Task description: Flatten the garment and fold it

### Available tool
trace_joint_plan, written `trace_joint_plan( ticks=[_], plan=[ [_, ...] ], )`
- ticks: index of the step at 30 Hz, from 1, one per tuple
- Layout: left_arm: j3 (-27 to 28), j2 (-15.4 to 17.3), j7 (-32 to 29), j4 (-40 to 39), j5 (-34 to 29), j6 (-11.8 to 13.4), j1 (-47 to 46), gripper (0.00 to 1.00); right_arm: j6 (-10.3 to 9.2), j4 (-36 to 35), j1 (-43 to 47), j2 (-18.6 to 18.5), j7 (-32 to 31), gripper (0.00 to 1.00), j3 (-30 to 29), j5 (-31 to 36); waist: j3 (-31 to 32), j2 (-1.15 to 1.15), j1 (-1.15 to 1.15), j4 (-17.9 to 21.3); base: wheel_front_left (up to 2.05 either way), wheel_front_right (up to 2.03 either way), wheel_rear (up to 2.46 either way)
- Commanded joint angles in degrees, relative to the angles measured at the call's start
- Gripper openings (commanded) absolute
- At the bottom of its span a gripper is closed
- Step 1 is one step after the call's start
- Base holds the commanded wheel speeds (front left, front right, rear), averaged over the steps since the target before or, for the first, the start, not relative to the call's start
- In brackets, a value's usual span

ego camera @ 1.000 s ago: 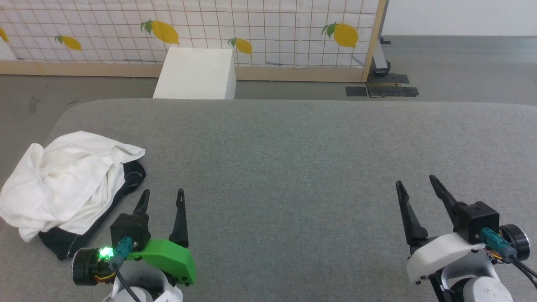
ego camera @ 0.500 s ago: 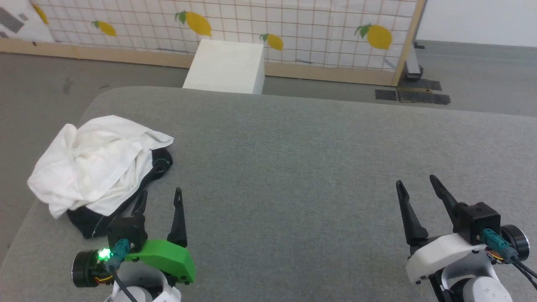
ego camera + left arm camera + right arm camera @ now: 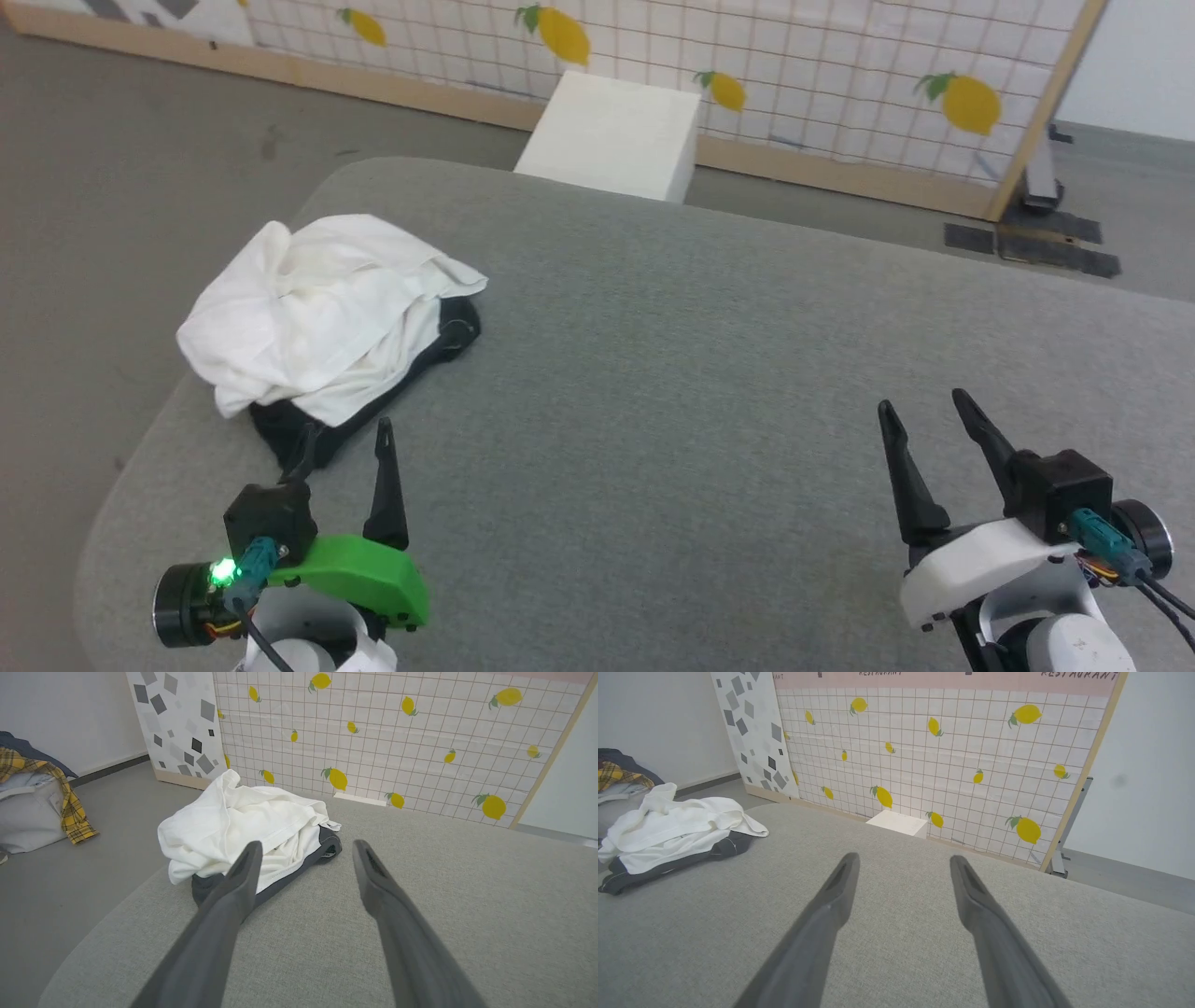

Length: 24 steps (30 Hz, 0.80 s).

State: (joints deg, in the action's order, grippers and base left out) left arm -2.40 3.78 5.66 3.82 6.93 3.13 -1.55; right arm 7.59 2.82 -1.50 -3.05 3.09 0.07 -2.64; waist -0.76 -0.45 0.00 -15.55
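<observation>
Just beyond left gripper (image 3: 345, 439): crumpled garment (image 3: 327, 313).

Head camera: high, angled down over surface (image 3: 700, 373). Wrist cameras: low, facing forward along it; all share garment (image 3: 317, 303).

The shirt (image 3: 317, 308) is coloured white, edged with black. The table (image 3: 700, 392) is covered in plain grey. The screen (image 3: 822, 65) is patterned with a white grid and yellow lemons. The box (image 3: 611, 131) is coloured white.
</observation>
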Motion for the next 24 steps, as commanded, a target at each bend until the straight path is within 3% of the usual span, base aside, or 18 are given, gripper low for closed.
trace_joint_plan(
  ticks=[1, 24],
  plan=[
    [-0.1, 0.5, 0.6, 0.3, 1.1, 0.5, -0.9, 1.00, -0.04, 0.3, -1.1, 0.1, 0.6, 1.00, 0.2, -0.4, -0.1, 0.18, 0.00, -2.3, -0.27, -0.27, -0.27],
    [-1.5, 0.5, 3.2, -0.1, 3.9, 4.3, 0.4, 1.00, -0.06, 0.5, -1.6, 0.1, 1.8, 1.00, 0.5, -1.5, -1.2, 0.26, 0.00, -8.9, -0.11, -0.11, -0.11]
  ],
)
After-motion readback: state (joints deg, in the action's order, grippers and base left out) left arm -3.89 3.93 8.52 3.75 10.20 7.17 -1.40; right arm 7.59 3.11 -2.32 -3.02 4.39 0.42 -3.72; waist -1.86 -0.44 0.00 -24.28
